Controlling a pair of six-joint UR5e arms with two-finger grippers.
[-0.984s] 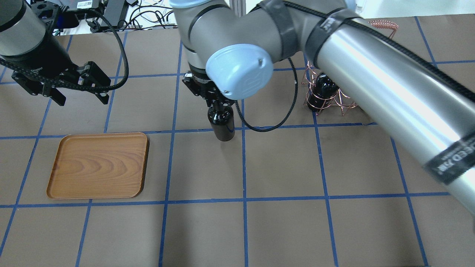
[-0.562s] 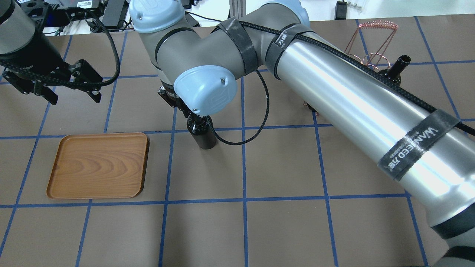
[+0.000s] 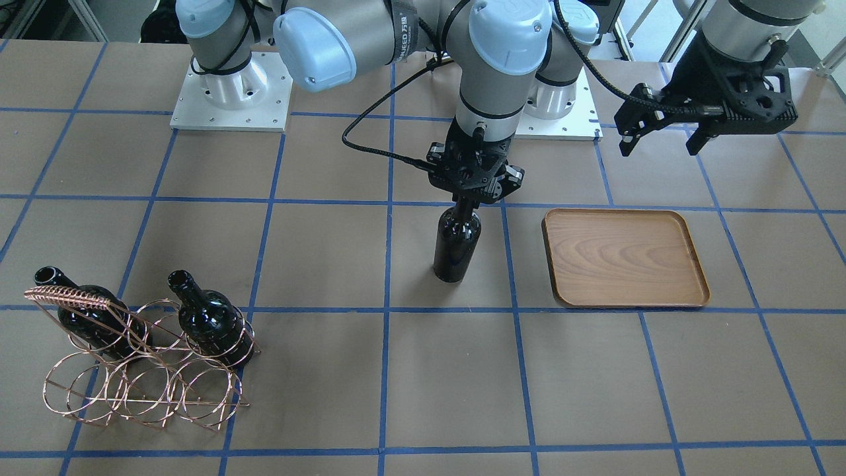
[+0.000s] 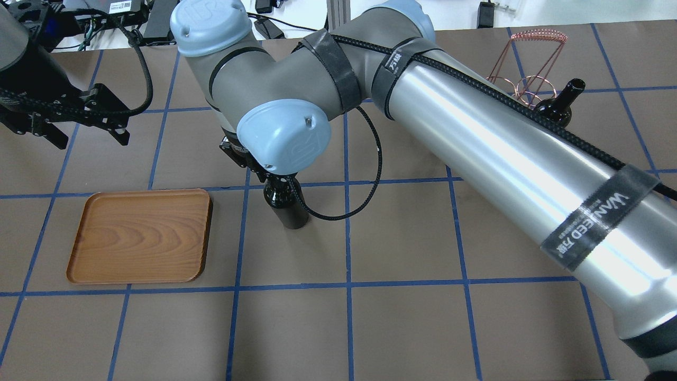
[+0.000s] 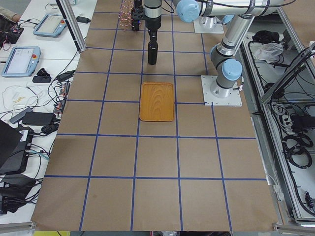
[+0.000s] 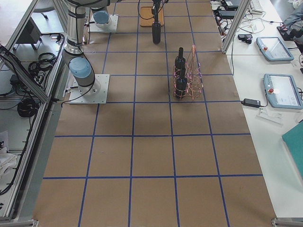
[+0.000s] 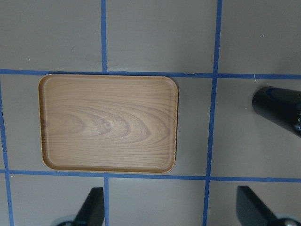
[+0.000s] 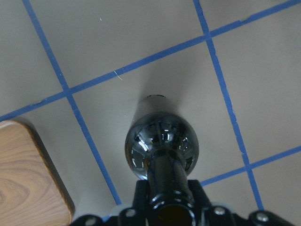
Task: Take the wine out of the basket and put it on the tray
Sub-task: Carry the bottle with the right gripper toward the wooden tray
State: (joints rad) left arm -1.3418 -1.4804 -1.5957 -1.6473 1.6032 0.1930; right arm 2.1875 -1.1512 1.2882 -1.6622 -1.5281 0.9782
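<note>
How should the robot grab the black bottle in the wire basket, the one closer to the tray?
By its slim neck, from above. The bottle leans in the basket with its fat body ringed by wire, so only the neck sticks up free. The jaws should probably tilt to match that lean and close just below the mouth.

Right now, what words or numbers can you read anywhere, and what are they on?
"WANNEED": white print on the black fabric strap around the right arm's silver tube; smaller signs beside it are blurred.
Too faint: raised mark on the round pale blue joint cap.
Too small: white sticker at the overhead view's top.
No text: glossy black glass wine bottle, flat brown wooden tray.
</note>
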